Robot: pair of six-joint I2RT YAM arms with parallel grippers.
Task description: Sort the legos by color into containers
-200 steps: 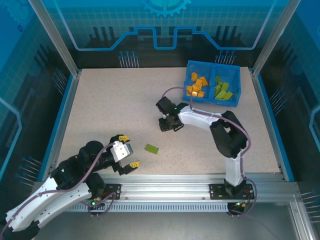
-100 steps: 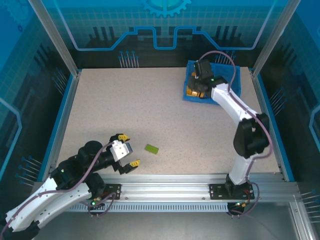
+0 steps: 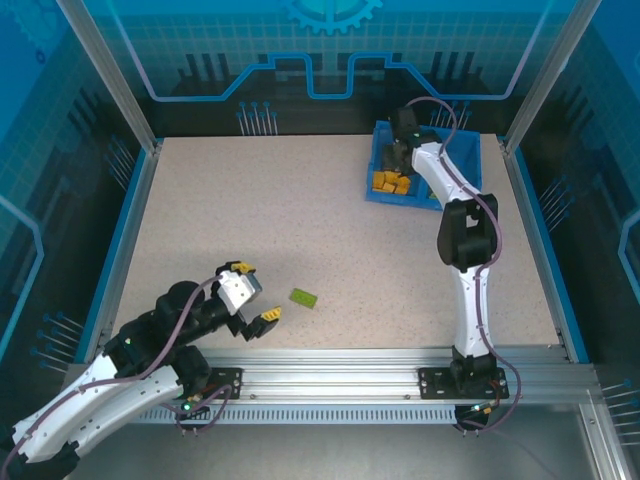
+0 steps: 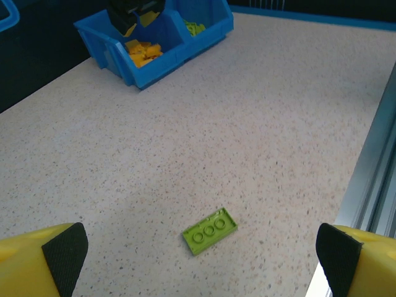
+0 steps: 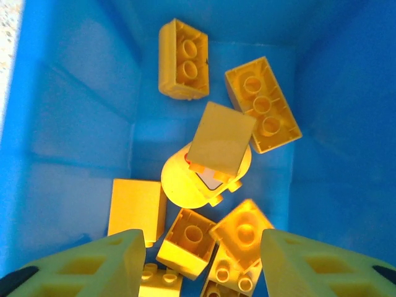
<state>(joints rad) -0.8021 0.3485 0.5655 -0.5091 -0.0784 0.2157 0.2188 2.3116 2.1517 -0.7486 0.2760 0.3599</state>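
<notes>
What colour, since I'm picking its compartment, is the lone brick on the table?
The brick is light green, clearest in the left wrist view.

Toward 1 o'clock on the tabletop (image 3: 300,200), the right arm (image 3: 447,180) reaches over the orange legos (image 3: 388,182) in the blue bin (image 3: 470,160). A green lego (image 3: 303,297) lies near 7 o'clock, beside the spread left fingers (image 3: 268,316).

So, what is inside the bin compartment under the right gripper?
Orange bricks, loosely piled; one lies on a round orange piece. The right gripper covers part of the nearest bricks.
</notes>
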